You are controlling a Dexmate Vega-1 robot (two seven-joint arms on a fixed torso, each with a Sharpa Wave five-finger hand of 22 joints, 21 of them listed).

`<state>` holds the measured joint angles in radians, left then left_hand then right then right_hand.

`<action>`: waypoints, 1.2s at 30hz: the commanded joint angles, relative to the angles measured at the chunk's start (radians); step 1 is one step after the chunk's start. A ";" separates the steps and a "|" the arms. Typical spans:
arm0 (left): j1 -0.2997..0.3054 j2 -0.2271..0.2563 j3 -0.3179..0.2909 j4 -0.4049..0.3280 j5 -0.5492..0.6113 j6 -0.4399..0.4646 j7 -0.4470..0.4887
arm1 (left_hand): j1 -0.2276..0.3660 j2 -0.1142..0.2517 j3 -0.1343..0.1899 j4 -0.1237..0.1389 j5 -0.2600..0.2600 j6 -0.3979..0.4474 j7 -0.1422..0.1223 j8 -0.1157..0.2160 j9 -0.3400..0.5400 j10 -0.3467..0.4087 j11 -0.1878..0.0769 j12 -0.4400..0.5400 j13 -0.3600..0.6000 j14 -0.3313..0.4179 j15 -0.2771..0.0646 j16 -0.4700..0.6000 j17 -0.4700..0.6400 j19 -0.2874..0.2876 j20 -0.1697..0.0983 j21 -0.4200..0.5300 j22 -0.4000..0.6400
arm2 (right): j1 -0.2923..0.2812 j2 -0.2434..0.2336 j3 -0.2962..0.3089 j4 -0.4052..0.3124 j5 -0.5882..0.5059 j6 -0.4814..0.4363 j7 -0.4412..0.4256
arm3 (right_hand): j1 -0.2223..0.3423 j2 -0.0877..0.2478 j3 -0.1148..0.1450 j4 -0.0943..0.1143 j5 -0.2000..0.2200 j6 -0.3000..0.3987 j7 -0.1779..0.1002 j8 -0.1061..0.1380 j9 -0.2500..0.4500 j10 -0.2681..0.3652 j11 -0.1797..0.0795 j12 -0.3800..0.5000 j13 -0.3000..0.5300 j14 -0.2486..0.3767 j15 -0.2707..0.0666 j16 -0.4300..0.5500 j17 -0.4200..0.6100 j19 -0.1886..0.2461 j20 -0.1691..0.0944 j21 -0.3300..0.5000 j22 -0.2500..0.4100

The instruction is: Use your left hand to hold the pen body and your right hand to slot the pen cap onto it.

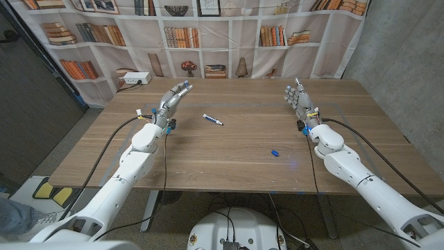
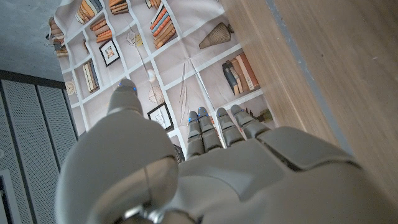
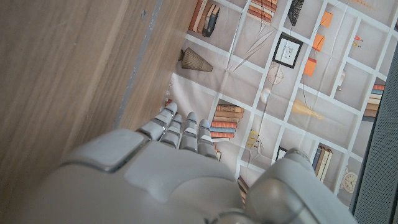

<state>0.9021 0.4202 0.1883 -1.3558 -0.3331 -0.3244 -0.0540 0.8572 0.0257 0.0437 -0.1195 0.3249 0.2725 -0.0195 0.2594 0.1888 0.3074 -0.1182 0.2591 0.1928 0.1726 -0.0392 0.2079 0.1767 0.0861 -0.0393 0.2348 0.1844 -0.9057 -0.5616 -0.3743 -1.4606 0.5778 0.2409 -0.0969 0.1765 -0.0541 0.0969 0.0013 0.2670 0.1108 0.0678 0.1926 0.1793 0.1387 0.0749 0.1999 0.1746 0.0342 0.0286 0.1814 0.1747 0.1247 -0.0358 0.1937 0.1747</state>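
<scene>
One wooden desk [image 1: 229, 156] carries the scene, backed at its far edge by a printed bookshelf backdrop [image 1: 229, 38] with a white power strip [image 1: 135, 80] at the far left corner. Two robot arms enter from the near corners. The left hand [image 1: 173, 98] is raised over the far left part of the desk, its fingers [image 1: 184, 87] extended and slightly apart, holding nothing and touching nothing; in the left wrist view the same hand [image 2: 186, 168] shows its fingers [image 2: 217, 127] lying side by side, reaching past the desk edge toward the backdrop. The right hand [image 1: 300, 98] stands upright over the far right part of the desk, fingers [image 1: 294, 92] straight and loosely spread, likewise empty; the right wrist view shows this hand [image 3: 168, 180] with fingers [image 3: 180, 132] close together. One pen body [image 1: 213, 119], white with a blue end, lies on the desk between the two hands, nearer the left hand and apart from both. One small blue pen cap [image 1: 275, 152] lies nearer the robot and to the right, well apart from the pen body and from the right hand.
</scene>
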 commanded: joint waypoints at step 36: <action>0.041 0.257 0.106 -0.256 0.456 0.094 0.280 | 0.185 -0.008 0.026 -0.045 -0.035 0.098 -0.039 -0.007 0.006 0.124 -0.058 -0.017 0.009 0.124 -0.061 -0.002 0.004 0.055 -0.021 0.001 0.008 | -0.031 -0.014 0.005 -0.072 0.001 -0.025 -0.021 | 0.024 0.007 0.003 -0.010 -0.001 0.012 0.004 0.002 0.004 -0.012 -0.004 -0.001 0.005 0.002 0.015 0.002 0.004 0.007 -0.024 0.002 0.004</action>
<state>0.9438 0.6247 0.2630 -1.5571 0.0169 -0.2733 0.1486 1.0281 0.0203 0.0666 -0.1589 0.2940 0.3601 -0.0512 0.2511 0.1934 0.4225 -0.1667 0.2473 0.1980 0.2877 -0.0409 0.2070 0.1794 0.1422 -0.0357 0.2396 0.1886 -0.9390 -0.5745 -0.3739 -1.5381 0.5827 0.2049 -0.1171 0.1892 -0.0493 0.1008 -0.0032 0.2670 0.1197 0.0660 0.1926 0.1791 0.1269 0.0713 0.1999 0.1745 0.0358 0.0376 0.1813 0.1746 0.1300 -0.0410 0.1936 0.1745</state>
